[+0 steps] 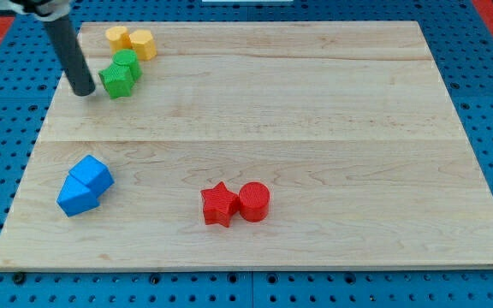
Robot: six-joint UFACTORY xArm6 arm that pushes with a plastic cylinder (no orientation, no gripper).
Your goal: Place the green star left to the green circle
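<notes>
The green star (116, 80) lies near the view's top left, touching the green circle (127, 63), which sits just above and to its right. My tip (84, 89) rests on the board just left of the green star, a small gap away. The rod rises up and to the left from the tip.
Two yellow blocks (132, 39) sit side by side above the green pair. Two blue blocks (85, 185) touch each other at the lower left. A red star (219, 204) and a red circle (253, 202) touch at the bottom centre. The wooden board (315, 128) ends in edges all round.
</notes>
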